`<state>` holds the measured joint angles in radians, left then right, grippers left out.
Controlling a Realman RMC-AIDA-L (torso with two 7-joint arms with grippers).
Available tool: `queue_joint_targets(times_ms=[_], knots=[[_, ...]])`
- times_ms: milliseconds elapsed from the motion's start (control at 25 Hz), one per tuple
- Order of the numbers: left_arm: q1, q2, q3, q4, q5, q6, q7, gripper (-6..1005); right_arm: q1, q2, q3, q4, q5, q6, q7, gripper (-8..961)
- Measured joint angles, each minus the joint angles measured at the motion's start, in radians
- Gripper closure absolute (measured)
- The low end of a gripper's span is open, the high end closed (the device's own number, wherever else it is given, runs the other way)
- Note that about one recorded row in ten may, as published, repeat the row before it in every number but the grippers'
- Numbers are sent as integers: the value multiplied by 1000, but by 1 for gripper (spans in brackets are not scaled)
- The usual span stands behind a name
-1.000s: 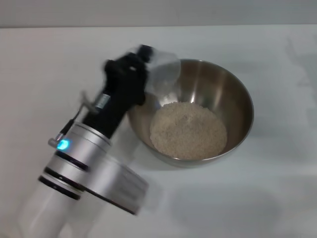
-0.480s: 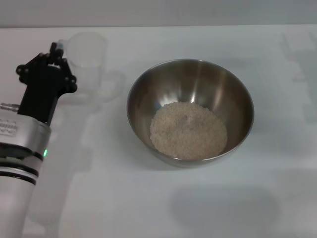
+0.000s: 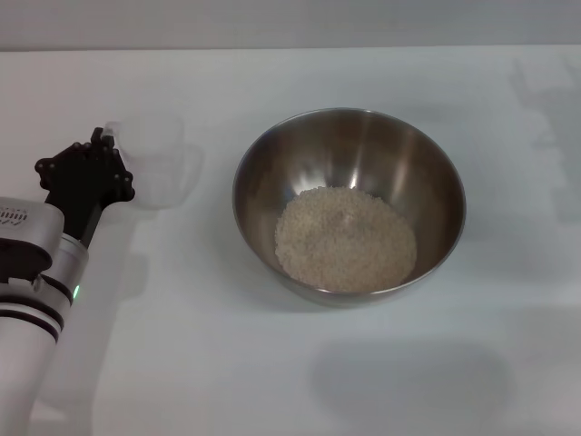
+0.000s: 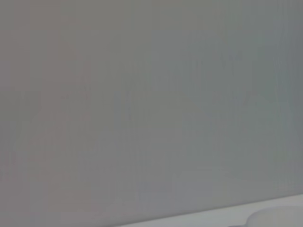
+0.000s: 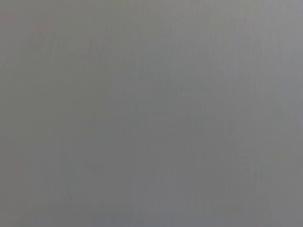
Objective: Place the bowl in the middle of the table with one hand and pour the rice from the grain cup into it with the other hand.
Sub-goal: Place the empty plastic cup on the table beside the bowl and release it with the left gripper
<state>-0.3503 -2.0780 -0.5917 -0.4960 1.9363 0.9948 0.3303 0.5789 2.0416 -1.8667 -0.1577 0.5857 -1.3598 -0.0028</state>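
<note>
Rice (image 3: 346, 238) sits heaped in the bottom of the bowl (image 3: 349, 204), a pale granular mound against shiny steel, and the bowl stands about mid-table (image 3: 300, 381). Off the bowl's left side, well apart from it, the grain cup (image 3: 150, 162) is held upright just above the white top, frosted, translucent and, as far as one can tell, empty. The left gripper (image 3: 98, 150) is right at the cup, black fingers up against its near side, still gripping the plastic. My read: the pour is done and this is the set-down, so the thing to get right is a clean release, drawing straight back so the light cup is not tipped or dragged.

Left wrist view: mostly blank grey, with a strip of table and a faint rounded rim (image 4: 277, 218) at one corner, likely the cup's.

Right wrist view: featureless grey; the right gripper shows nowhere.
</note>
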Motion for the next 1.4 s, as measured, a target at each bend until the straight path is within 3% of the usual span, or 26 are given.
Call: queue_joint_targets(times_ms=[400, 800, 960, 1400], knots=[[-4, -2, 0, 34, -1, -15, -67, 972, -6, 0, 0, 0, 0, -3, 0, 219], [9, -1, 10, 33, 8, -13, -70, 875, -10, 0, 0, 3, 0, -7, 0, 219], [41, 4, 16, 26, 11, 19, -88, 721, -10, 0, 0, 5, 0, -3, 0, 219], [83, 10, 103, 40, 14, 95, -172, 576, -2, -8, 0, 29, 6, 11, -2, 220]])
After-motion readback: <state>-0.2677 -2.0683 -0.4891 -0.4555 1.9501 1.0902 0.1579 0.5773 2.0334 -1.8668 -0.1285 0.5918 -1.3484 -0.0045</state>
